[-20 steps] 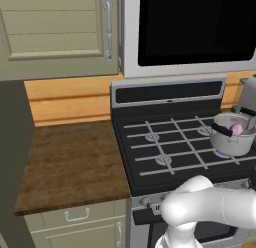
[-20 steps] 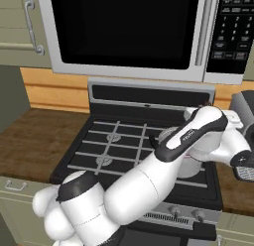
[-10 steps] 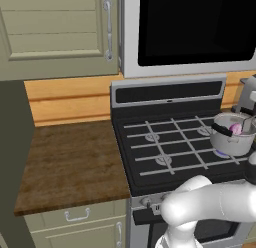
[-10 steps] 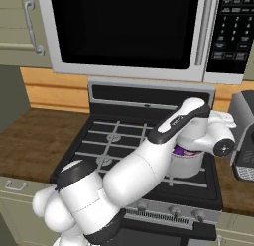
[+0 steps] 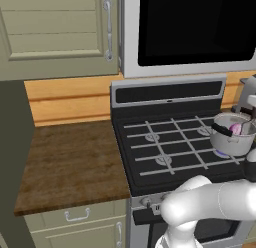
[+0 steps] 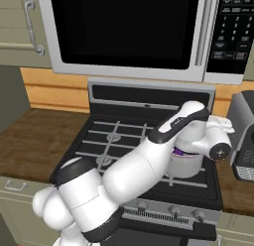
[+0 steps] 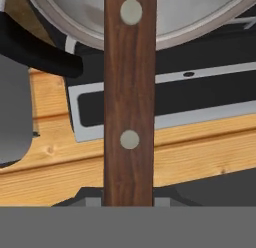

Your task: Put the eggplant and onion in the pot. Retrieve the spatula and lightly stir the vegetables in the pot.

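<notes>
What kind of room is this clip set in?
A home kitchen, rendered rather than real. A gas stove sits under a built-in microwave, with a wooden counter and green cabinets beside it, and a steel pot on a burner.

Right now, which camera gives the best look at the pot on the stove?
The left base view: the pot stands unobstructed, pink onion inside. In the right base view the arm hides most of it. The hand view catches just part of its rim.
</notes>
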You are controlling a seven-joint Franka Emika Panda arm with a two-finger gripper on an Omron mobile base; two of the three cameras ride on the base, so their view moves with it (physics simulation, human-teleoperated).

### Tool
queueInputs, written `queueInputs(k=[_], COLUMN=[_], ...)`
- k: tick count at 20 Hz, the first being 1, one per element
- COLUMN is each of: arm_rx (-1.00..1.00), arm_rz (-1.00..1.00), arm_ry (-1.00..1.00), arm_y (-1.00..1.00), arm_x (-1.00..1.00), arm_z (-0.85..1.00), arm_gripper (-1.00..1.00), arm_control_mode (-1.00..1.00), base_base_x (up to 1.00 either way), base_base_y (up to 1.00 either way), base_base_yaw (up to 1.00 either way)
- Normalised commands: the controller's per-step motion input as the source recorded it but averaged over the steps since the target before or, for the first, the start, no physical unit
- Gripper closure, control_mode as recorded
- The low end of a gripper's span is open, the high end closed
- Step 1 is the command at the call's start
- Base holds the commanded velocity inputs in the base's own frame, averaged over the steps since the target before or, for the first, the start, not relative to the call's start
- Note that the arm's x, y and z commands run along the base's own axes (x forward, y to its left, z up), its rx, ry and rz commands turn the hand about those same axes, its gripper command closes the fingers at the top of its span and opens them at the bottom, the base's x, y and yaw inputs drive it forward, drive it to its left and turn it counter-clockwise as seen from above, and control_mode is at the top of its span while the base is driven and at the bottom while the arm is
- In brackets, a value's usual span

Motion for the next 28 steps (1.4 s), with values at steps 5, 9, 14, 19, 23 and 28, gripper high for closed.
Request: queueInputs(k=[5, 9, 14, 19, 23, 28], arm_rx=[0.00, 0.00, 0.00, 0.00, 0.00, 0.00], arm_rz=[0.00, 0.00, 0.00, -0.02, -0.05, -0.08], arm_ry=[0.00, -0.01, -0.02, 0.00, 0.00, 0.02], arm_y=[-0.01, 0.00, 0.00, -0.10, -0.01, 0.00], arm_x=[0.32, 0.46, 0.37, -0.01, -0.14, -0.16], arm_z=[-0.10, -0.16, -0.16, -0.27, -0.30, -0.27], arm_gripper=[1.00, 1.00, 1.00, 1.00, 1.00, 1.00], arm_control_mode=[-1.00, -1.00, -1.00, -1.00, -1.00, -1.00], base_base_x=[0.00, 0.00, 0.00, 0.00, 0.00, 0.00], base_base_y=[0.00, 0.00, 0.00, 0.00, 0.00, 0.00], base_base_yaw=[0.00, 0.00, 0.00, 0.00, 0.00, 0.00])
